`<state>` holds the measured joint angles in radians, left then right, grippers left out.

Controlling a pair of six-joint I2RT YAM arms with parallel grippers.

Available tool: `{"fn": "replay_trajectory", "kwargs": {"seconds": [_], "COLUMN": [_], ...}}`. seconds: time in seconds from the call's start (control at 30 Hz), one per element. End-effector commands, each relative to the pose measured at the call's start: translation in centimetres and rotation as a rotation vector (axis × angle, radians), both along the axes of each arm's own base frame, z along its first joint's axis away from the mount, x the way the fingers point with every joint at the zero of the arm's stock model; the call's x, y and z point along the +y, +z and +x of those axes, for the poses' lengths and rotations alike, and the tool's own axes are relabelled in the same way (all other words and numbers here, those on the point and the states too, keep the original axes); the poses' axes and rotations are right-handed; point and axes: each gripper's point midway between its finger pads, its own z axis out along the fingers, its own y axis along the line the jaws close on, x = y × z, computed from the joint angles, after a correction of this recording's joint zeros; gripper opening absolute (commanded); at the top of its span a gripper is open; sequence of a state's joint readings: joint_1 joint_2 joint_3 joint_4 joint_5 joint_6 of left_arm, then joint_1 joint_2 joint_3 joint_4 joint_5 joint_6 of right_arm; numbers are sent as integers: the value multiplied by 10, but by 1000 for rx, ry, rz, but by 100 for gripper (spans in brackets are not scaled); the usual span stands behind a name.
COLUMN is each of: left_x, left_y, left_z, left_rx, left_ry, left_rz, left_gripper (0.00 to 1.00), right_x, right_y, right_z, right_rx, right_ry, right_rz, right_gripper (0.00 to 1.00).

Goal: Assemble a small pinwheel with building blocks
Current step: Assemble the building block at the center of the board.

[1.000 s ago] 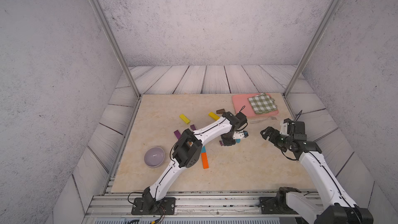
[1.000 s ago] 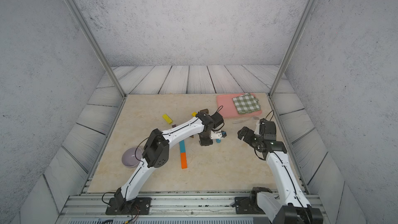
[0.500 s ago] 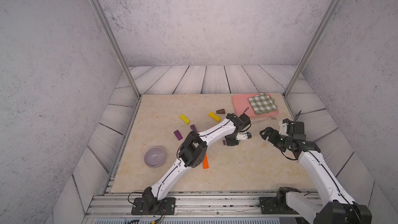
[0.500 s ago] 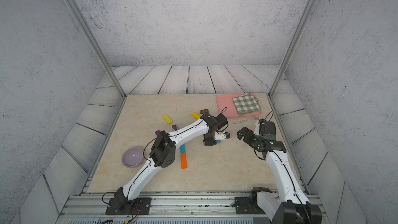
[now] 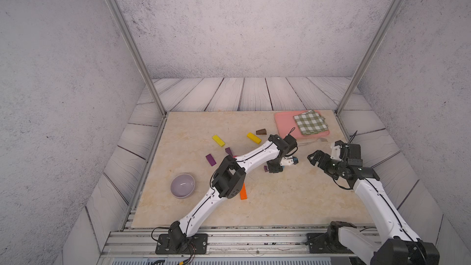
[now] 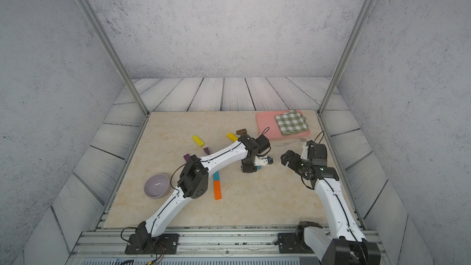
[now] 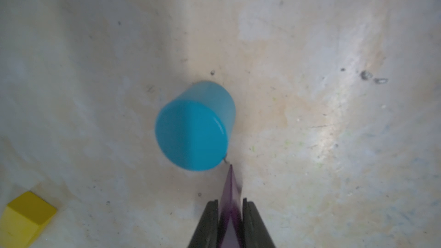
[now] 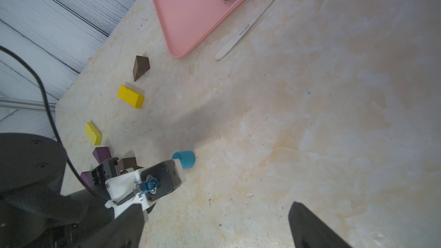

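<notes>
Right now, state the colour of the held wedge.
Dark purple painted wedge; best in the left wrist view.

Your left arm (image 5: pixel 254 155) starts from its base at the lower left of both top views. It bends at the elbow left of centre, then stretches up and to the right to a wrist near the middle of the frame. From there your left tool (image 5: pixel 274 169) points straight down at the table (image 5: pixel 293 200), its jaws pinched tight on a purple wedge (image 7: pixel 231 187). Your right arm (image 5: pixel 377 200) rises from the lower right corner and leans up and to the left. Your right tool (image 5: pixel 316 160) is spread wide and empty, facing the left wrist but apart from it.
</notes>
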<state>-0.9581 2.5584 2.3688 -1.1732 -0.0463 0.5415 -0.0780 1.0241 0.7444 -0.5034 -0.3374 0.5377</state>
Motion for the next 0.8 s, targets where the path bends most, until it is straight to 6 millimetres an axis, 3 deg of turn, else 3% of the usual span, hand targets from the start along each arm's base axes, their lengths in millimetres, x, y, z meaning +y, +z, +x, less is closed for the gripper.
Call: {"fn": "replay_trajectory", "kwargs": {"seconds": [0.0, 0.2, 0.47, 0.57, 0.77], "left_x": [-2, -6, -8, -5, 1], "left_y": [-22, -22, -25, -27, -16], "left_z": [1, 6, 3, 2, 4], "left_rx": [0, -23, -6, -2, -26], "left_ry": [-1, 8, 10, 12, 34], "left_rz": [29, 12, 8, 24, 40], "left_gripper": [5, 2, 8, 14, 39], "right_x": [0, 0, 1, 0, 1], "right_y": [0, 0, -1, -1, -1], "right_z": [-1, 0, -1, 0, 0], "right_rx": [-3, -6, -5, -6, -7], "right_ry": [16, 18, 22, 22, 23], "right_rz": [-3, 1, 7, 8, 16], "right_gripper": [99, 99, 99, 99, 99]}}
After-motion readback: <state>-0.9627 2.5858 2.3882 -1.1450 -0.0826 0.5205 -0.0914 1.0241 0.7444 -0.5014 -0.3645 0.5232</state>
